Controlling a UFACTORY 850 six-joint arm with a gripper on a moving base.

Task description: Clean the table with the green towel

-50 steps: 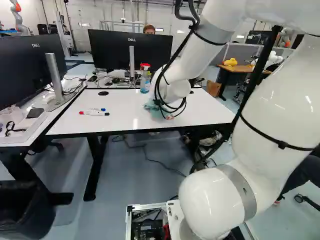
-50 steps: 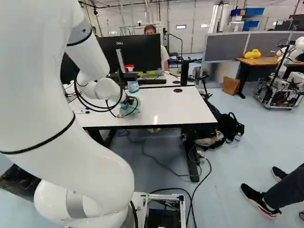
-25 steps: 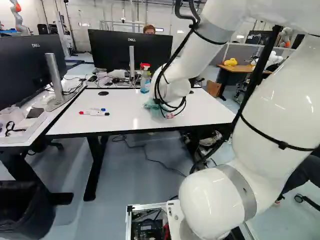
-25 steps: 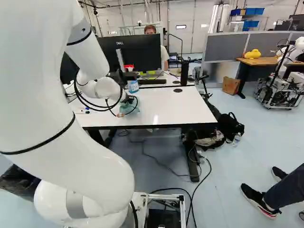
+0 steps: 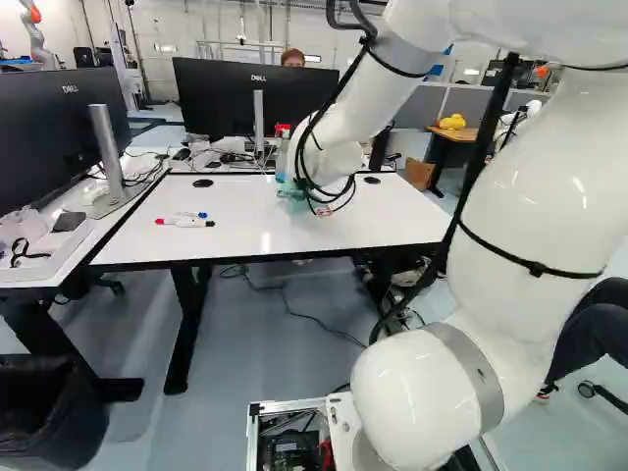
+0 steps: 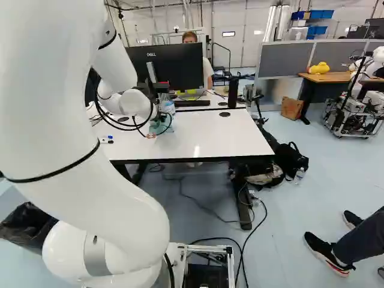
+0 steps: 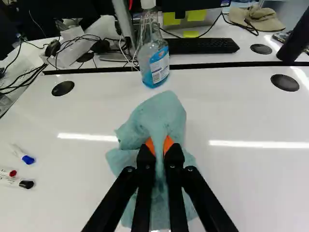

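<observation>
On the white table, the fingers pinch the green towel; arm and towel have shifted toward the far edge and slightly left, nearer the spray bottle, while the markers at left stay put.

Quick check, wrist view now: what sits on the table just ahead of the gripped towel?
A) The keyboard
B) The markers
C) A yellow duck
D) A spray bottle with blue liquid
D: the spray bottle with blue liquid in it stands on the tabletop just ahead of the green towel, which the gripper holds between its orange pads.
</observation>
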